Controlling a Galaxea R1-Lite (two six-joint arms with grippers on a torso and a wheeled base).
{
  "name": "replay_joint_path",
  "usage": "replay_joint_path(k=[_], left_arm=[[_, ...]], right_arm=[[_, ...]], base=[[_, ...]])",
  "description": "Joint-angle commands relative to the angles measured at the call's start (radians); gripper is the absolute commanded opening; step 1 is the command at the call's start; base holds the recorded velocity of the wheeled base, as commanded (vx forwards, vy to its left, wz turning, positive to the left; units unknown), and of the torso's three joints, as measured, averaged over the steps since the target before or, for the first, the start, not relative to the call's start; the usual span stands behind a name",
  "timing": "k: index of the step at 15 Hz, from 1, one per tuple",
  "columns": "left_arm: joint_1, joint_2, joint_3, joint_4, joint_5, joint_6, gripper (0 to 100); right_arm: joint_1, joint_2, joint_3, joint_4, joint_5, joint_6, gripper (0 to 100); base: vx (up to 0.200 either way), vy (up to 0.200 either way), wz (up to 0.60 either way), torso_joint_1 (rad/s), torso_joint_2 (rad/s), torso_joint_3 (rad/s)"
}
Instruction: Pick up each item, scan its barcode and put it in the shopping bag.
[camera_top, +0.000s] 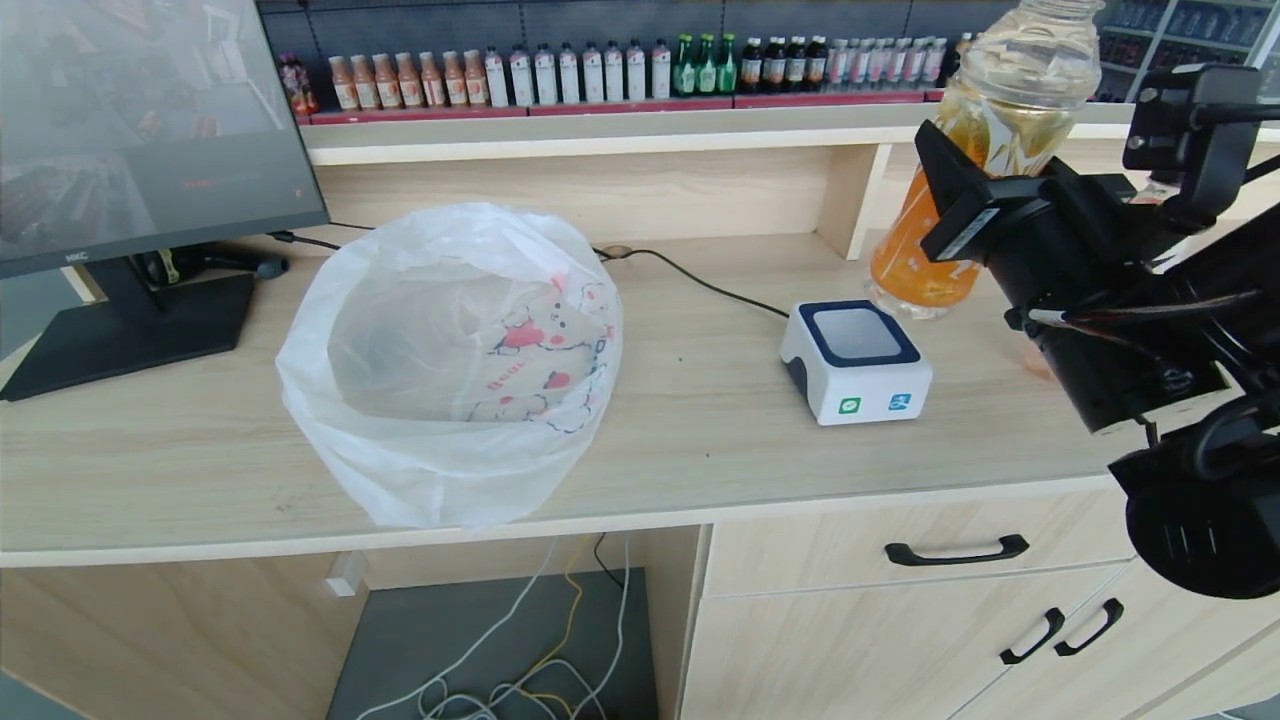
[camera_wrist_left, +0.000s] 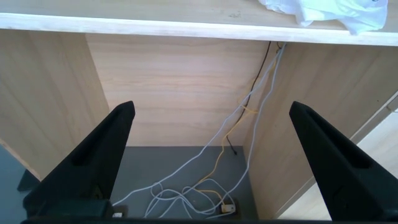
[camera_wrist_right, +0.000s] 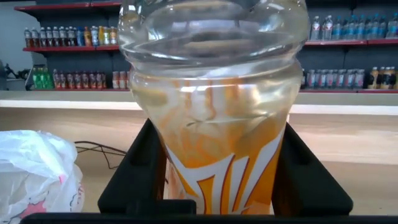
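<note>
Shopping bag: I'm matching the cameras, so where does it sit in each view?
Head view: the bag stands open on the counter, between monitor and scanner.
Left wrist view: a white fold of it lies at the counter edge, above the cables.
Right wrist view: it sits on the counter beside the held bottle.
Shared landmark: the counter.

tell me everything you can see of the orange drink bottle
The bottle is clear plastic, with orange drink in its lower part and an orange and white label. It leans slightly, gripped at mid-height between the black fingers of the right gripper. It is near the right end of the counter, just behind the scanner; whether its base touches the counter is unclear.
</note>
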Motion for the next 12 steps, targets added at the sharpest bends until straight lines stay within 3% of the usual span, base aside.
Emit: replay_joint_path(k=[1,12], left_arm=[[-0.001,0.000,0.000,0.001,0.000,-0.002,100],[-0.001,0.000,0.000,0.001,0.000,-0.002,100]], right_arm=[[0.003,0.024,0.004,0.004,0.001,0.002,0],[0.009,0.018,0.018,0.004,0.001,0.005,0]], base=[[0.000,0.200,0.00,0.007,0.01,0.002],[0.000,0.200,0.00,0.001,0.00,0.004]])
